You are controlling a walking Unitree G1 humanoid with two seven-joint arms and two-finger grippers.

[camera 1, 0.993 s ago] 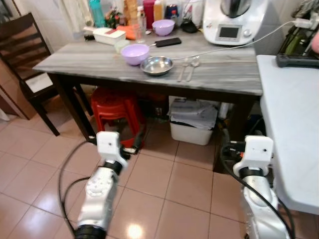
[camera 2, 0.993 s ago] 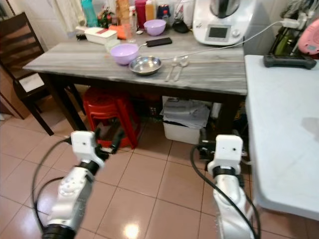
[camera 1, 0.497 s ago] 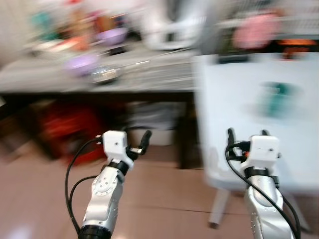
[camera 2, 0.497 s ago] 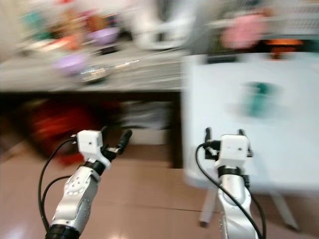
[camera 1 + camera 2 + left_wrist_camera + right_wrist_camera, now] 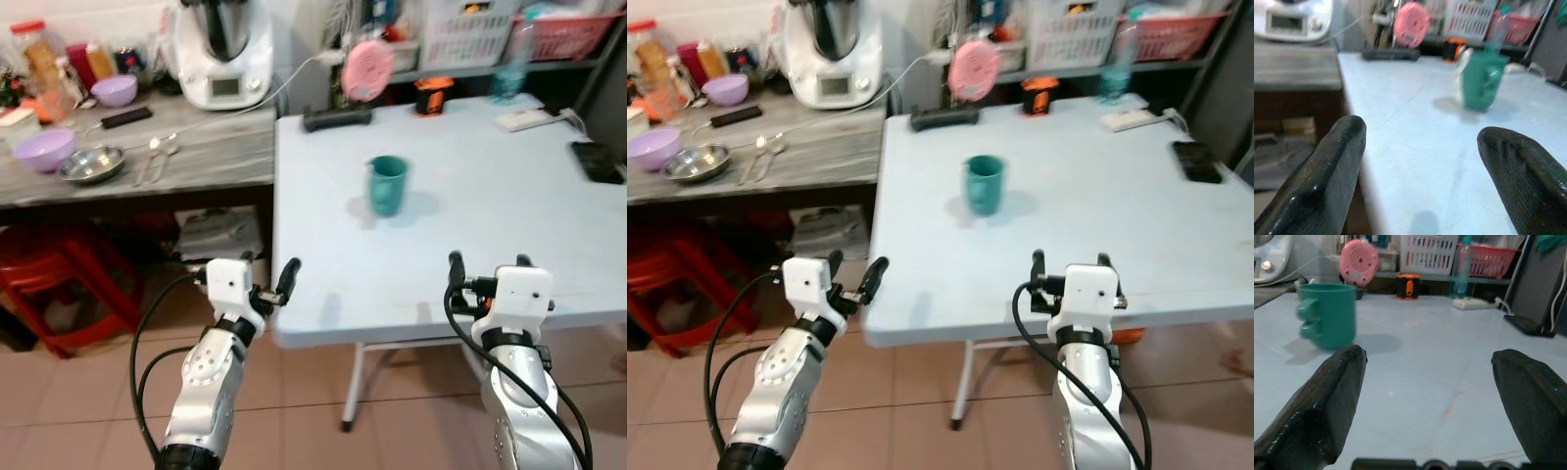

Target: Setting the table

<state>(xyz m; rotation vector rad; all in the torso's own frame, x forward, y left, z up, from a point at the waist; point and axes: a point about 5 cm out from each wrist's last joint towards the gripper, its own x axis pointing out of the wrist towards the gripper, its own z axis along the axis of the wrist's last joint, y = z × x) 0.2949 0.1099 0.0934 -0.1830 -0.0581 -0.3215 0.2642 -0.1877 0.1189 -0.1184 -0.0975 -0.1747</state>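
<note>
So the robot is standing at a pale blue folding table [image 5: 509, 186], and a teal green mug [image 5: 386, 185] is sitting upright near the middle of it, toward the robot's left. Both arms are hovering at the near edge. The left gripper [image 5: 266, 279] is holding its black fingers [image 5: 1327, 181] spread wide apart with nothing between them, and the right gripper [image 5: 487, 272] is doing the same. A grey wooden side table [image 5: 216, 152] is carrying a lilac plastic bowl [image 5: 44, 150] beside a shiny steel bowl [image 5: 90, 164].
</note>
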